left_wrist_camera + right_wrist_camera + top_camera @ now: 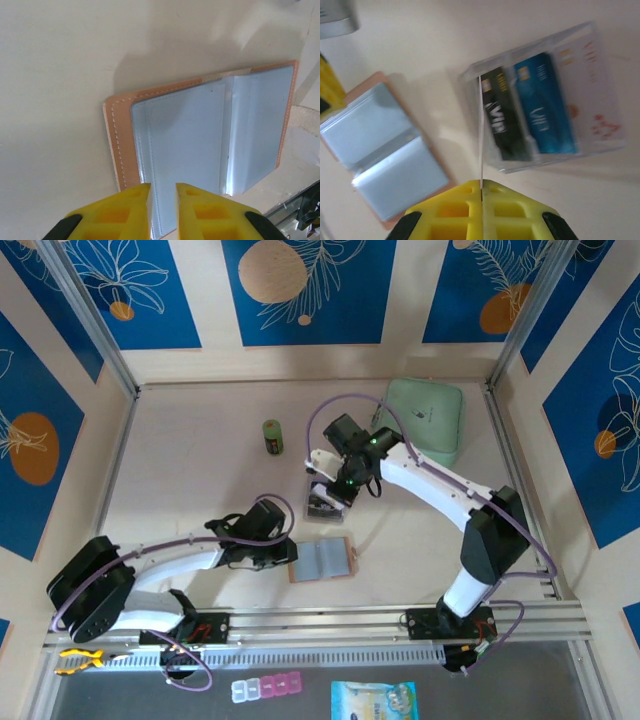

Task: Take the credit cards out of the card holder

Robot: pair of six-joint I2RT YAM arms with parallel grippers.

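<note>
The salmon-pink card holder (320, 560) lies open and flat near the table's front, its greyish clear pockets (200, 135) facing up. My left gripper (285, 552) sits at its left edge. In the left wrist view the left gripper (163, 192) is open by a narrow gap, with a pocket's stitched edge running through it. My right gripper (481, 187) is shut on a thin credit card (481, 135) seen edge-on. It hovers over a clear plastic tray (607, 147) holding a dark card (500, 117), a blue card (542, 110) and a white card (587, 95).
A mint-green zip pouch (427, 418) lies at the back right, a small green can (272, 436) at the back centre. The clear tray (322, 505) sits just behind the card holder. A pill organiser (265, 688) and a blue packet (372, 702) lie below the rail.
</note>
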